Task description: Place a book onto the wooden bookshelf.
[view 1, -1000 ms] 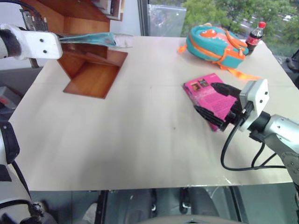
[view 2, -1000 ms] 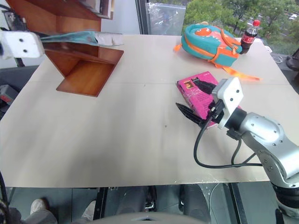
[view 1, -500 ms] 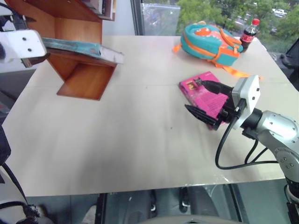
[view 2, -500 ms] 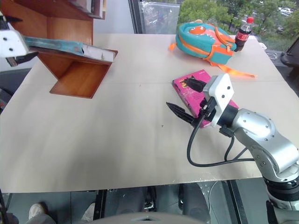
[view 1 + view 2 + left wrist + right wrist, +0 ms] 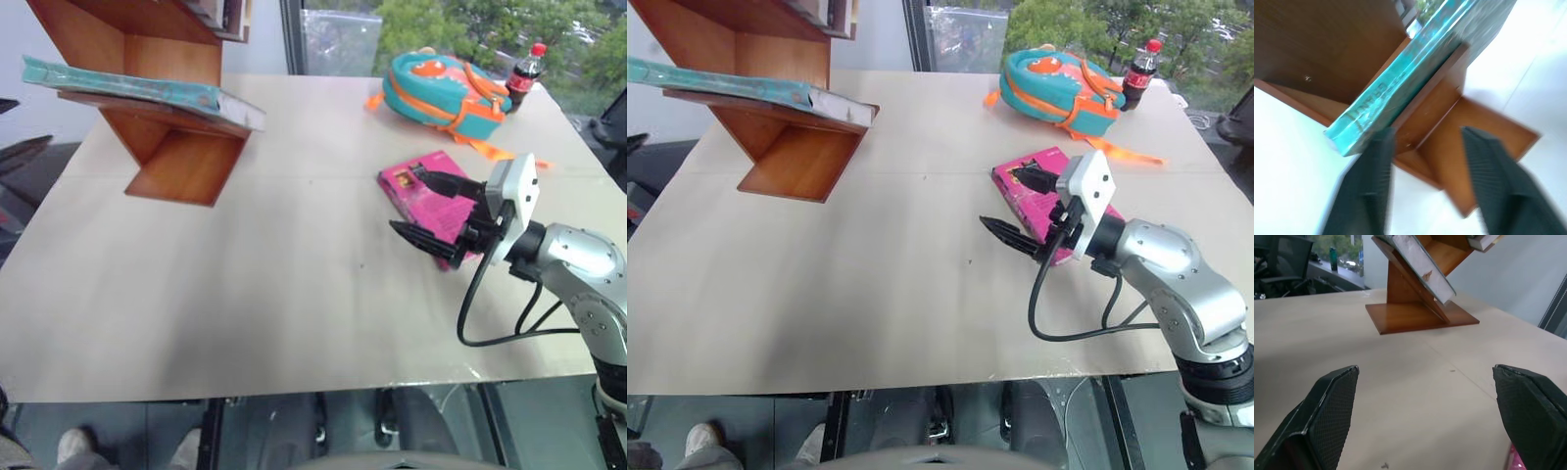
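The teal-green book (image 5: 147, 90) lies flat on a ledge of the wooden bookshelf (image 5: 186, 162) at the table's far left, its end sticking out past the ledge. In the left wrist view my left gripper (image 5: 1425, 132) is open and empty, a short way back from the book's spine (image 5: 1415, 63) and touching nothing. My right gripper (image 5: 405, 198) hovers open over the table's right side, just above a pink book (image 5: 402, 186). From the right wrist view the book (image 5: 1422, 264) and the shelf (image 5: 1415, 316) stand far off, beyond the spread fingers.
A teal and orange backpack (image 5: 441, 88) and a cola bottle (image 5: 527, 70) sit at the far right of the beige table (image 5: 245, 294). Other books (image 5: 230, 12) rest on a higher shelf board. A window runs behind the table.
My left gripper has let go of the teal book and drawn back to the left, away from the shelf. The book now rests on the ledge. My right arm has stayed put.
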